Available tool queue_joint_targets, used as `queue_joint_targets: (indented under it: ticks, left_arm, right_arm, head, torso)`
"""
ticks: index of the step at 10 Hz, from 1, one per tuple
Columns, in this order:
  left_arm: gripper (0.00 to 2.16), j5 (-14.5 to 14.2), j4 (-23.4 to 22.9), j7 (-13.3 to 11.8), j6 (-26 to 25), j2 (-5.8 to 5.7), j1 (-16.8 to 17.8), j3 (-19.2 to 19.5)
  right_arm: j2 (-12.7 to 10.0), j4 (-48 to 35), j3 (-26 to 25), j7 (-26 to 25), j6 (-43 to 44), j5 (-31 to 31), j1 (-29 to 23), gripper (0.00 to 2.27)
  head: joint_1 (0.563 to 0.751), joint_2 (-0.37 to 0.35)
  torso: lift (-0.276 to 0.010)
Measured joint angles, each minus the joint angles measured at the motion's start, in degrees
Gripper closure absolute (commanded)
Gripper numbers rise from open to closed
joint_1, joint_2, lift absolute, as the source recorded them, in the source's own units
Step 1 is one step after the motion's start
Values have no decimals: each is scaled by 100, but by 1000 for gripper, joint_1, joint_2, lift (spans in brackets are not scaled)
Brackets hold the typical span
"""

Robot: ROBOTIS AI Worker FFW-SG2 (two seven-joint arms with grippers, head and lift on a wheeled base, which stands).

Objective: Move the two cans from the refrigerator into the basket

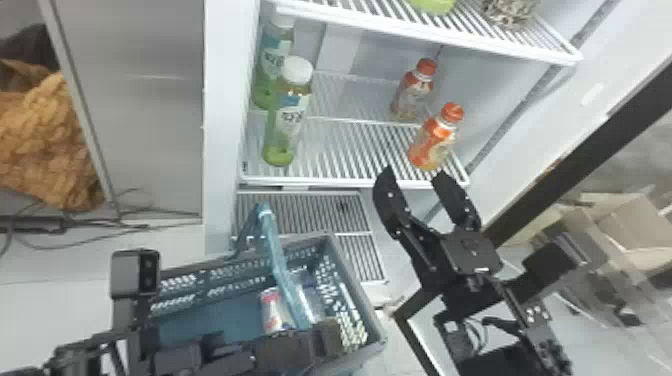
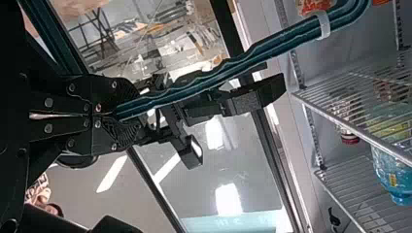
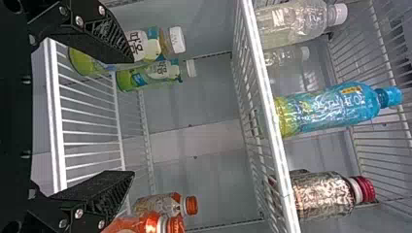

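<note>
Teal handle [image 2: 218, 77]: up it ran from the basket, and the left gripper [image 2: 124, 114] had its fingers pressed together round it. A steady, level pull looked right; any twist could have tipped the load.
Right gripper [image 1: 414, 175]: fingers spread, nothing between them, just off the shelf's front edge by the right corner. If the picking was over, as I judged, the careful move was straight back, fingers wide of the orange bottle.
Basket [image 1: 382, 327]: below the shelf, one can [image 1: 272, 310] inside, red and white, nearer the right end than the left. A pale shape [image 1: 307, 300] sat beside it, partly behind the handle; whether that was can number two, I couldn't tell.
Shelf [image 1: 340, 180]: two green bottles [image 1: 287, 120] upright along the left edge, one behind the other. On the right, the orange bottle [image 1: 432, 140] stood by the front corner, another bottle [image 1: 412, 92] behind it.
Upper shelf [image 3: 272, 116]: a blue bottle [image 3: 335, 109] and a red-capped one [image 3: 323, 194], both bottles, not cans.
</note>
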State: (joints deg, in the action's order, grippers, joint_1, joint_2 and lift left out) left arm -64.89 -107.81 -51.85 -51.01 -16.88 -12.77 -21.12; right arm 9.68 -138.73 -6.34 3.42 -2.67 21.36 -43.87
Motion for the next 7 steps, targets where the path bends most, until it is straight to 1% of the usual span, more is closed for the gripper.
queue_joint_targets:
  ticks: [4, 7]
  left_arm:
    - [1161, 21, 0, 0, -64, 16, -16, 25]
    - [1161, 0, 0, 1, -6, 24, -16, 30]
  right_arm:
    - [-30, 12, -69, -17, 0, -45, -10, 208]
    - [-59, -9, -164, -17, 0, -93, -28, 206]
  head:
    - [695, -350]
    - [695, -350]
  torso:
    - [-276]
    - [-276]
